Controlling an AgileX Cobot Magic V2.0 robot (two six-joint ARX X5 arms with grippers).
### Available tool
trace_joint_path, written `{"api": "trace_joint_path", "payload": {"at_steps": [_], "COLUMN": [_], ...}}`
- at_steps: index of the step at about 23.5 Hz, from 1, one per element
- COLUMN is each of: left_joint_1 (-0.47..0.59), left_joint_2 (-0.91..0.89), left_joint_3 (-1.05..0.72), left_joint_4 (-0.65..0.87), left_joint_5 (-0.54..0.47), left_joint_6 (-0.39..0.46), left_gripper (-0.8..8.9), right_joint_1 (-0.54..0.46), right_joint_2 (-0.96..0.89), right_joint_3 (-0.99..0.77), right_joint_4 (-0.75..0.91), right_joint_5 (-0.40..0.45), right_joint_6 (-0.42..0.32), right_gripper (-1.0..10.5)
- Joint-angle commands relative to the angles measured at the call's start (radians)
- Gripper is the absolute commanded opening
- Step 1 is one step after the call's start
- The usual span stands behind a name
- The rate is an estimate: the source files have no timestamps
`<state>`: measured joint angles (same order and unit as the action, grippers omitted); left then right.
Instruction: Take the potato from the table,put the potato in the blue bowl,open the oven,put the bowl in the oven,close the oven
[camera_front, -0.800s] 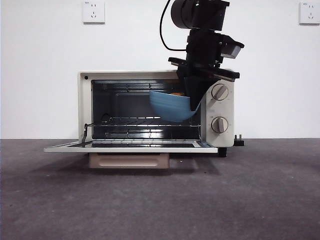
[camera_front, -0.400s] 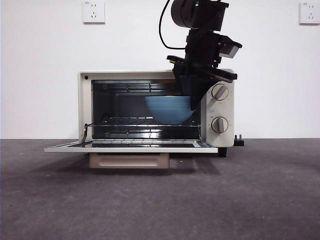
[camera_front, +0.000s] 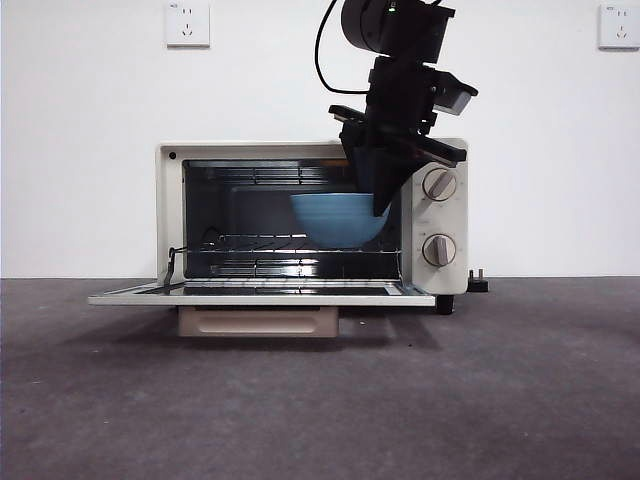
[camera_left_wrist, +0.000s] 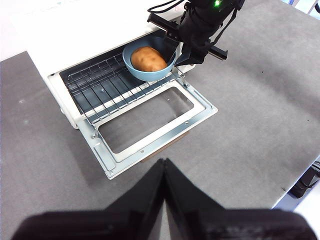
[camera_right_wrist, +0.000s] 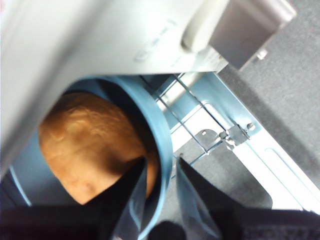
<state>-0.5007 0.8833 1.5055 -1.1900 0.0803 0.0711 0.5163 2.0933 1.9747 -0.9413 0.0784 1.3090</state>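
Note:
The oven (camera_front: 170, 210) stands at the back of the table (camera_front: 320, 410) with its door (camera_front: 260, 298) folded down flat. The blue bowl (camera_front: 335, 220) sits level on the wire rack at the right of the cavity. It holds the orange-brown potato (camera_left_wrist: 148, 58), which the front view hides. My right gripper (camera_front: 378, 205) reaches down into the oven mouth. Its jaws straddle the bowl's rim (camera_right_wrist: 161, 135), one inside by the potato (camera_right_wrist: 90, 145), one outside, slightly open with small gaps. My left gripper (camera_left_wrist: 164, 167) hangs shut high above the table, in front of the open door (camera_left_wrist: 150, 125).
Two round knobs (camera_front: 439, 184) (camera_front: 439, 250) sit on the oven's right panel, close to the right arm. The door's beige handle (camera_front: 258, 321) hangs under its front edge. A black plug (camera_front: 478, 281) lies right of the oven.
The bowl went from tilted and held up to level on the rack. In the last half second the right gripper shifted slightly up and left while the bowl stayed put.

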Motion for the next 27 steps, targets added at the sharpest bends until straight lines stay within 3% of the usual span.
{"api": "trace_joint_path", "payload": {"at_steps": [1, 22, 27], "left_joint_1": [-0.002, -0.002, -0.002], "left_joint_2": [-0.004, -0.003, -0.003], "left_joint_3": [-0.002, -0.002, -0.002], "left_joint_4": [0.001, -0.001, -0.002], "left_joint_5": [-0.003, -0.003, -0.003], "left_joint_6": [0.011, 0.011, 0.011], "left_gripper": [-0.05, -0.05, -0.05], "right_joint_1": [0.0, 0.028, 0.039], "right_joint_2": [0.013, 0.003, 0.002], "right_joint_3": [0.002, 0.095, 0.148], "right_joint_4": [0.002, -0.003, -0.09], "right_joint_5": [0.001, 0.025, 0.023], "right_joint_6": [-0.008, -0.063, -0.131], "right_gripper": [1.0, 1.0, 1.0]}}
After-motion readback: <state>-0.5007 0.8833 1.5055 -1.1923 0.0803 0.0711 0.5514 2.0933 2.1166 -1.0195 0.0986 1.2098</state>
